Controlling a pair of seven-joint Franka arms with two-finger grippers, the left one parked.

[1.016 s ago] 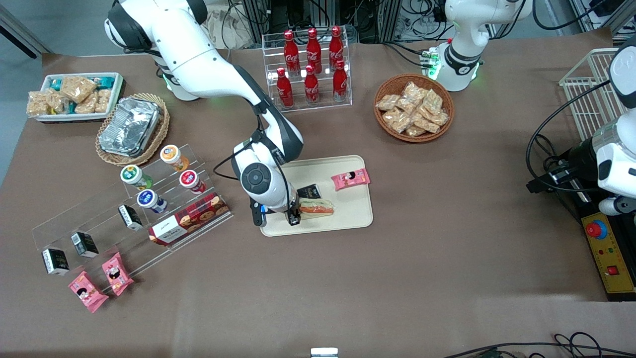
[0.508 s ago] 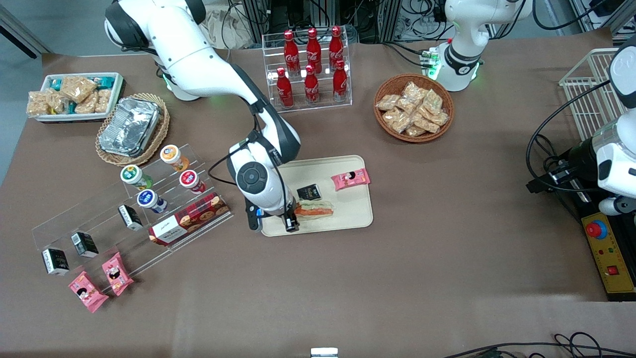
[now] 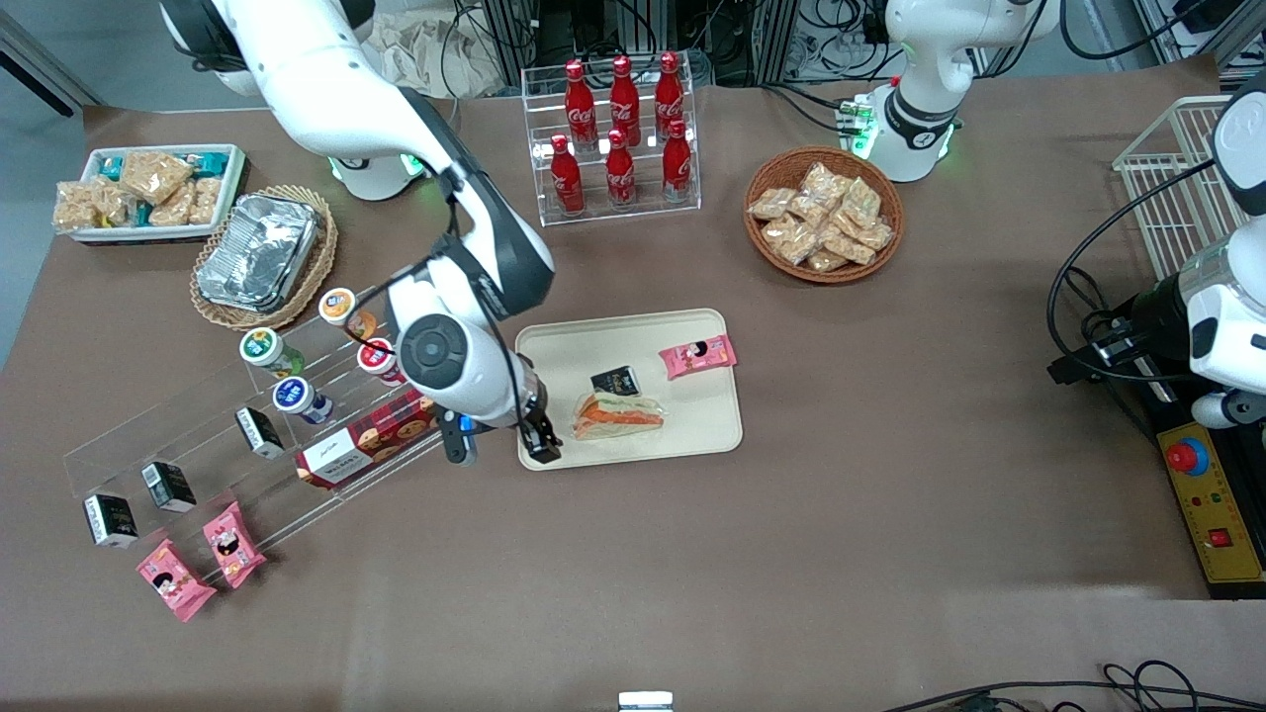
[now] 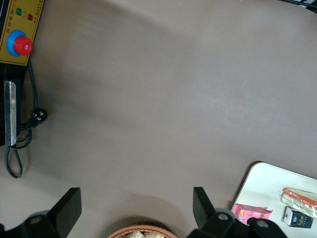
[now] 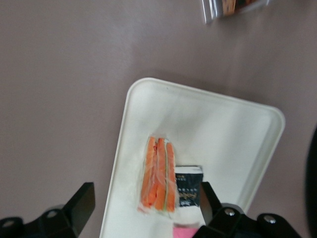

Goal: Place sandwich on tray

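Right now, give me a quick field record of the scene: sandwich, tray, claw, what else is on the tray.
sandwich: clear-wrapped triangular wedge with orange and green filling, lying on the tray, free of the claw
tray: large flat cream-beige rectangular tray
claw: right arm's claw, open, empty, above the tray's corner toward the working arm's end
also on tray: small black packet beside the sandwich; pink snack packet toward the parked arm's end
task status: the placing looks done
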